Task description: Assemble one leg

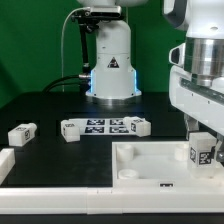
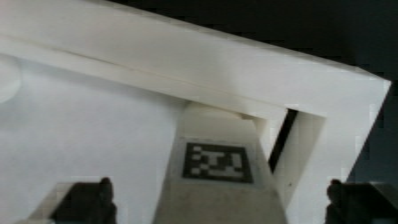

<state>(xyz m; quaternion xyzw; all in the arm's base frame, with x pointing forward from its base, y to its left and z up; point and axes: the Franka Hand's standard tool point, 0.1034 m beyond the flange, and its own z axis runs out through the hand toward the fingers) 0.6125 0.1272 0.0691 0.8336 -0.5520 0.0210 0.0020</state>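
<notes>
A leg, a small white block with a black-and-white tag, stands in the corner of the large white tray at the exterior view's right. My gripper is directly above it. In the wrist view the leg lies between my two dark fingertips, with a gap on each side. The gripper is open around the leg and does not touch it. The tray's raised rim runs past the leg.
Three more tagged legs lie on the dark table: one at the exterior view's left, one and one at either end of the marker board. A white piece sits at the left edge. The robot base stands behind.
</notes>
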